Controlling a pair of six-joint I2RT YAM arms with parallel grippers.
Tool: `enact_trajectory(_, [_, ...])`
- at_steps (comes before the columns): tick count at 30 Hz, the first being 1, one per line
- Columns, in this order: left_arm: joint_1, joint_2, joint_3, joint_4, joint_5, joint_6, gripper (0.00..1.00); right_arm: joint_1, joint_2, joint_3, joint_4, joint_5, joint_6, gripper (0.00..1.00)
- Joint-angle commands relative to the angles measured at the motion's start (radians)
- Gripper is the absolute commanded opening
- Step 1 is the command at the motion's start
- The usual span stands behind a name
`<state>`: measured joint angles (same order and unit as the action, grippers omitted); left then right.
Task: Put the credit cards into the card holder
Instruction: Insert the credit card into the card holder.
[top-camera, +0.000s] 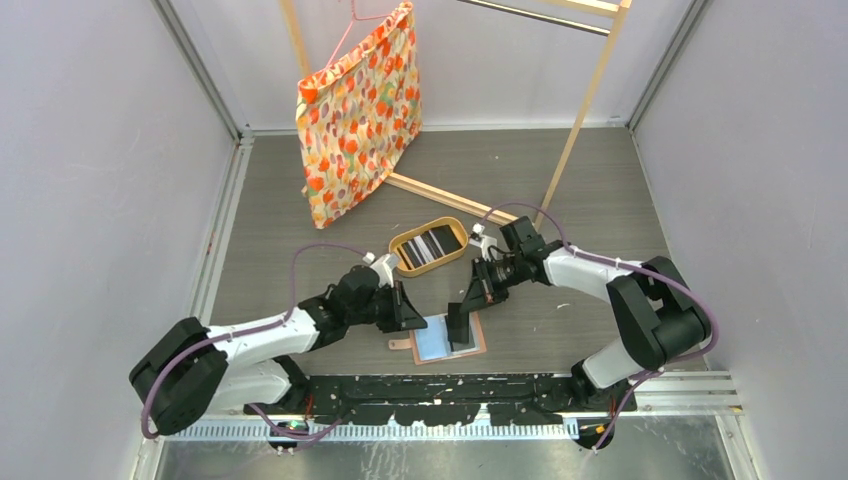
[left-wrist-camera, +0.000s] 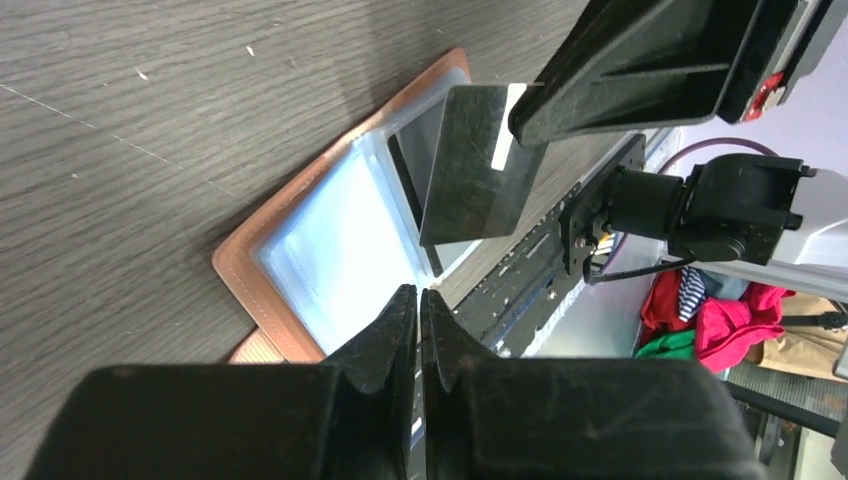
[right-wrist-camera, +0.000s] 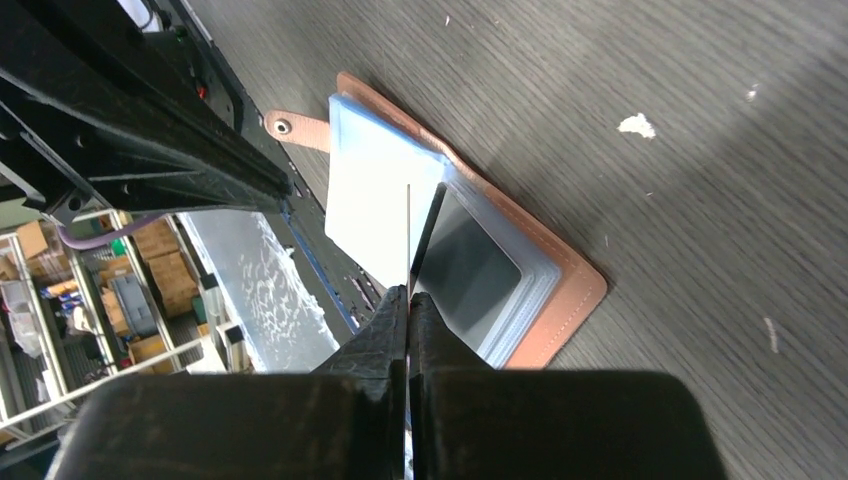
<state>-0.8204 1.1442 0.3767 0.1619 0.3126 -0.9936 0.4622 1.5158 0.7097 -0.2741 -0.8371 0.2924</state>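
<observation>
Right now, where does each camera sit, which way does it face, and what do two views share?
Top external: above, behind the bases, looking down on the grey wood-grain table; left gripper and right gripper show.
Left wrist: on the left arm, facing the open salmon-tan leather card holder; its shut fingers below.
Right wrist: on the right arm, facing down; its fingers pinch a dark plastic card.
Both wrist views share card holder and card.

Worktop (top-camera: 610, 200) inventory: one card holder (top-camera: 447, 338), one card (left-wrist-camera: 478, 165) above it, one oval tray (top-camera: 393, 248), further cards (top-camera: 428, 245) inside (number indistinct), one patterned bag (top-camera: 358, 110), one wooden frame (top-camera: 580, 110).
</observation>
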Motion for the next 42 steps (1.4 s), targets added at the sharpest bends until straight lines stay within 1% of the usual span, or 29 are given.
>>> enact_trajectory(1, [-0.015, 0.007, -0.035, 0.102, -0.051, -0.01, 0.06, 0.034, -0.008, -0.01, 0.082, 0.013, 0.025, 0.01])
enact_trajectory(5, [-0.019, 0.032, -0.062, 0.136, -0.072, -0.016, 0.05, 0.044, 0.006, -0.024, 0.137, 0.0, 0.058, 0.01])
enact_trajectory(11, [-0.022, 0.139, -0.065, 0.223, -0.05, -0.019, 0.05, 0.043, 0.025, -0.027, 0.136, 0.025, 0.061, 0.01])
enact_trajectory(15, [-0.022, 0.194, -0.068, 0.237, -0.045, -0.037, 0.05, 0.044, 0.047, -0.019, 0.104, 0.047, 0.076, 0.01])
enact_trajectory(21, [-0.022, 0.141, -0.123, 0.178, -0.107, -0.079, 0.03, 0.044, 0.03, -0.047, 0.115, 0.04, 0.083, 0.01])
enact_trajectory(26, [-0.022, 0.096, -0.147, 0.129, -0.131, -0.082, 0.02, 0.046, 0.028, -0.057, 0.114, 0.038, 0.093, 0.01])
enact_trajectory(29, [-0.022, 0.085, -0.151, 0.128, -0.13, -0.079, 0.02, 0.06, 0.031, -0.07, 0.138, 0.034, 0.111, 0.01])
enact_trajectory(35, [-0.022, 0.092, -0.154, 0.151, -0.12, -0.072, 0.02, 0.107, 0.06, -0.057, 0.134, 0.052, 0.111, 0.01])
enact_trajectory(42, [-0.022, 0.102, -0.158, 0.18, -0.102, -0.071, 0.02, 0.112, 0.108, -0.033, 0.139, 0.058, 0.139, 0.01])
